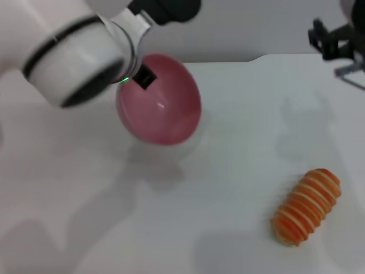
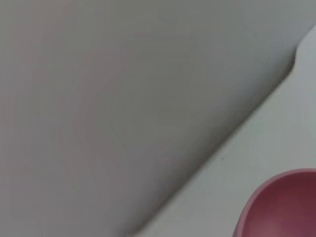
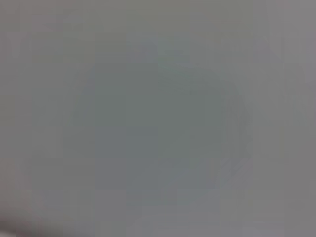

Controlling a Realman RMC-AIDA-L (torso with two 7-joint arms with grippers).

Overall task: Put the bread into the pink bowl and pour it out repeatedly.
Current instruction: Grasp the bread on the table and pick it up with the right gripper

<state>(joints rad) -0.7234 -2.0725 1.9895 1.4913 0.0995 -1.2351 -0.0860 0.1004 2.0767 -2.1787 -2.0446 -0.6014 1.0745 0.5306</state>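
Head view, catalogued from my remote station, nearest item first.

Item 1: bread (image 1: pixel 306 206), striped orange and cream, lying on its side on the white tabletop (image 1: pixel 228 171) at my right front, well apart from everything else and touched by nothing. It is not in the bowl.

Item 2: pink bowl (image 1: pixel 162 103), farther back at my left, lifted and tipped so that its open inside faces my camera, its shadow on the tabletop below. The left wrist view shows only a slice of the bowl's pink wall (image 2: pixel 284 207).

Item 3: left gripper (image 1: pixel 144 73), at the bowl's upper edge, its arm crossing the near left. The bowl hangs from it, so I judge the fingers are clamped on the rim, though they are mostly hidden.

Item 4: right gripper (image 1: pixel 333 41), farthest, raised at the back right corner. Its fingers are spread. Right wrist view: blank grey surface only.

Risks noted: a rim pinch on glossy plastic may slip while the bowl is tilted, dropping it. The ridged loaf could roll if nudged off-centre during pickup.
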